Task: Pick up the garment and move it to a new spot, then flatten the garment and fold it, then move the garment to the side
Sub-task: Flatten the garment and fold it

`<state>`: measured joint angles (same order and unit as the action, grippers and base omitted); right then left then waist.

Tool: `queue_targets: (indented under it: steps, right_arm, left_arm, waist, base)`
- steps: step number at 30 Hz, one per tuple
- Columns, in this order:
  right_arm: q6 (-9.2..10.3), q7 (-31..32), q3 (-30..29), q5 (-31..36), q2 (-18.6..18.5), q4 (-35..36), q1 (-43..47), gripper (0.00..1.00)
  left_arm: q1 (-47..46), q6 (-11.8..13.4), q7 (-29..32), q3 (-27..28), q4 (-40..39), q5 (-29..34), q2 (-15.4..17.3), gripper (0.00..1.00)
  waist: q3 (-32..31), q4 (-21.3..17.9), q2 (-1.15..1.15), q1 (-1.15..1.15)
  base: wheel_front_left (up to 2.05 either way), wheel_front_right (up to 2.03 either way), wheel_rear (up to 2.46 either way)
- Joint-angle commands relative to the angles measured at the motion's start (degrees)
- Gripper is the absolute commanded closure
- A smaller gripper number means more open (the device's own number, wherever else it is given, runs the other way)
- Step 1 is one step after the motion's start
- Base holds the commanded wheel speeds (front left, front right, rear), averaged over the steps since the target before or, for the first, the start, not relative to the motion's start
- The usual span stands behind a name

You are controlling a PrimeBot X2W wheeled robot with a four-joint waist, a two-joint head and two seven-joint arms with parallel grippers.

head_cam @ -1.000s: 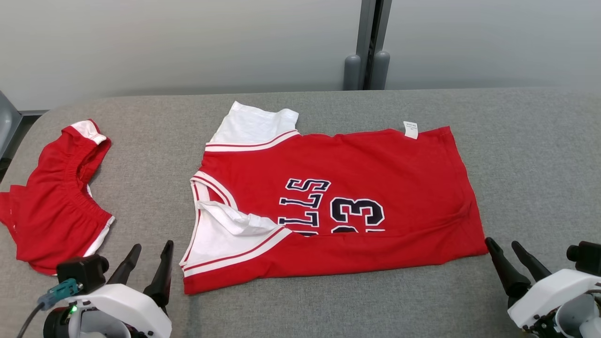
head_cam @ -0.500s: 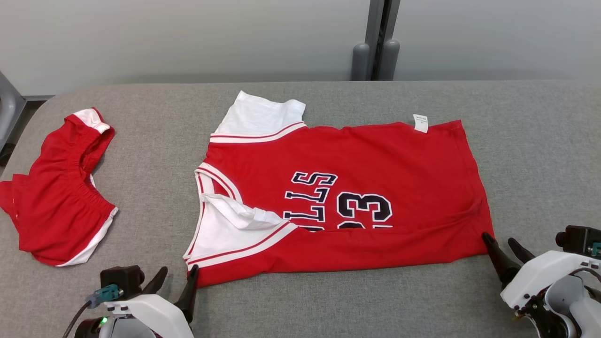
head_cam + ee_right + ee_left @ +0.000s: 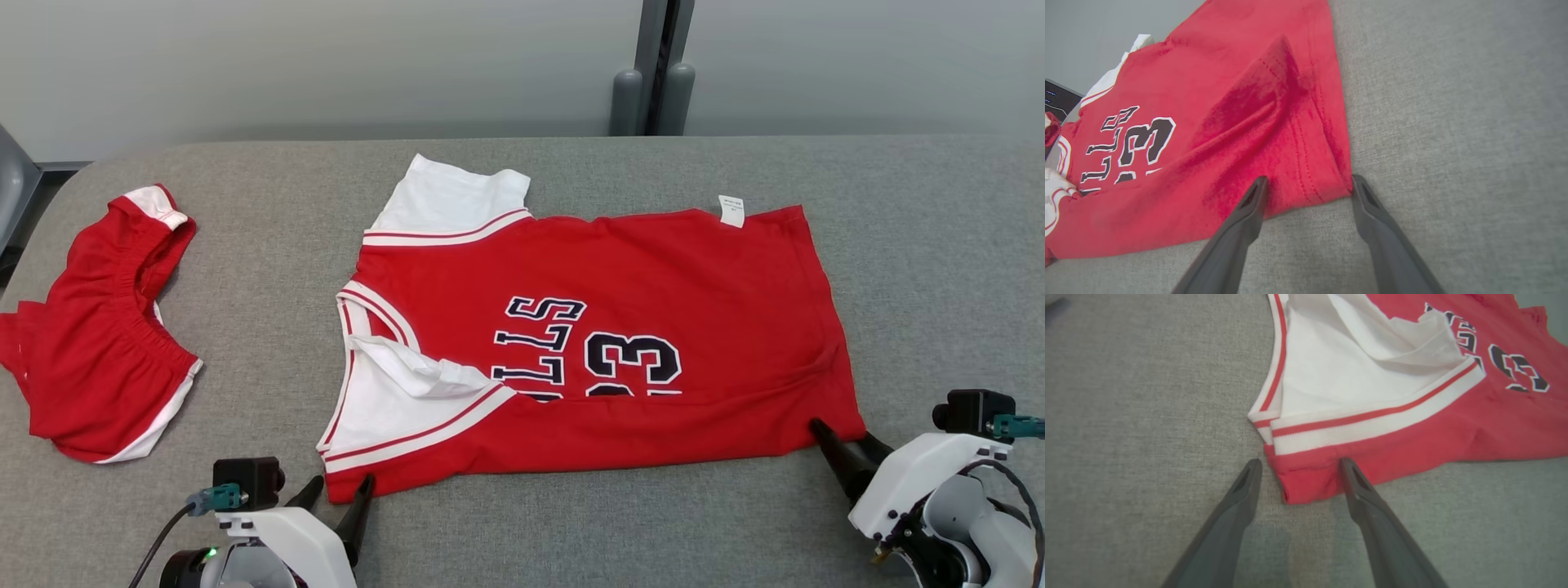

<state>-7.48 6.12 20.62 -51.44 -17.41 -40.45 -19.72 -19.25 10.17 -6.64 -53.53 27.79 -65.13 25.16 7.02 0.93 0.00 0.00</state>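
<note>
Head view: the red jersey (image 3: 620,327) lies spread across the middle of the grey table (image 3: 939,245), with the red shorts (image 3: 98,343) off to the left. Left wrist view: the left gripper (image 3: 1300,461), jaws spread, straddles the jersey's near-left corner. Right wrist view: the right gripper (image 3: 1309,179), jaws spread, straddles its near-right hem corner.

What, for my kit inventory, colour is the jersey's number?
Dark navy or black, outlined white; the number shows best in the head view.
</note>
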Motion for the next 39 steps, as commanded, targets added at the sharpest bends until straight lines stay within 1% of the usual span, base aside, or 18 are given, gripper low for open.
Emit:
queue_targets:
  steps: [1,2,3,4,10,16,18,24,29,35,39]
  right_arm:
    - [-0.04,0.98,1.04,-0.4,0.33,-0.41,0.38,0.18]
    - [-0.04,1.03,1.4,-0.63,0.21,-0.28,0.4,0.45]
    - [-0.04,1.11,1.65,-0.78,0.08,-0.19,0.42,0.73]
    - [-0.04,1.4,2.1,-0.73,-0.05,0.01,0.45,1.0]
    - [-0.04,2.6,4.04,-1.92,-1.08,1.33,0.77,1.0]
    - [-0.04,4.36,5.16,-3.9,-2.83,2.53,1.53,1.0]
    - [-0.03,5.22,5.49,-4.46,-4.06,3.53,1.87,1.0]
    - [-0.03,7.76,5.56,-5.4,-6.23,5.54,4.3,1.0]
    - [-0.03,11.35,4.51,-6.19,-8.2,8.29,7.32,1.0]
    - [-0.03,15.71,1.82,-6.64,-9.87,13.31,12.34,1.0]
    - [-0.02,18.2,-1.1,-5.58,-10.21,16.23,16.17,1.0]
  left_arm:
    - [-0.4,-0.26,0.39,-0.25,0.77,-0.5,-0.05,0.31]
    - [-0.49,-0.46,0.87,-0.36,1.12,-0.72,-0.15,0.73]
    - [-0.56,-0.55,1.43,-0.55,1.43,-0.89,-0.3,1.0]
    - [-0.55,-0.59,2.18,-0.77,1.73,-1.08,-0.43,1.0]
    - [-0.58,-0.25,4.57,-0.96,2.13,-2.01,-0.18,1.0]
    - [-0.02,0.02,6.6,-1.05,-0.6,-2.6,1.17,1.0]
    - [1.01,0.78,7.99,-1.21,-2.98,-2.87,3.02,1.0]
    - [3.53,3.24,11.19,-1.59,-10.15,-3.62,7.88,1.0]
    - [6.01,5.99,12.49,-1.57,-17.5,-4.03,11.52,1.0]
    - [9.47,8.66,15.03,-2.2,-25.68,-4.98,15.5,1.0]
    - [11.37,11.12,16.19,-2.32,-30.34,-5.55,18.13,1.0]
  waist:
    - [-0.19,-0.08,0.0,0.0]
    - [-0.27,-0.12,0.0,0.0]
    - [-0.38,-0.14,0.0,0.0]
    - [-0.5,-0.15,0.0,0.0]
    - [-1.42,-0.11,0.0,0.0]
    - [-3.05,-0.09,0.0,0.0]
    - [-3.75,-0.15,0.0,0.0]
    - [-4.77,0.04,0.0,0.0]
    - [-4.96,0.2,0.0,0.0]
    - [-5.62,0.1,0.0,0.0]
    - [-5.92,-0.05,0.0,0.0]
  base:
    - [0.0,0.0,0.0]
    - [0.0,0.0,0.0]
    - [0.0,0.0,0.0]
    - [0.0,0.0,0.0]
    - [0.0,0.0,0.0]
    - [0.0,0.0,0.0]
    - [0.0,0.0,0.0]
    - [0.0,0.0,0.0]
    - [0.0,0.0,0.0]
    - [0.0,0.0,0.0]
    - [0.0,0.0,0.0]
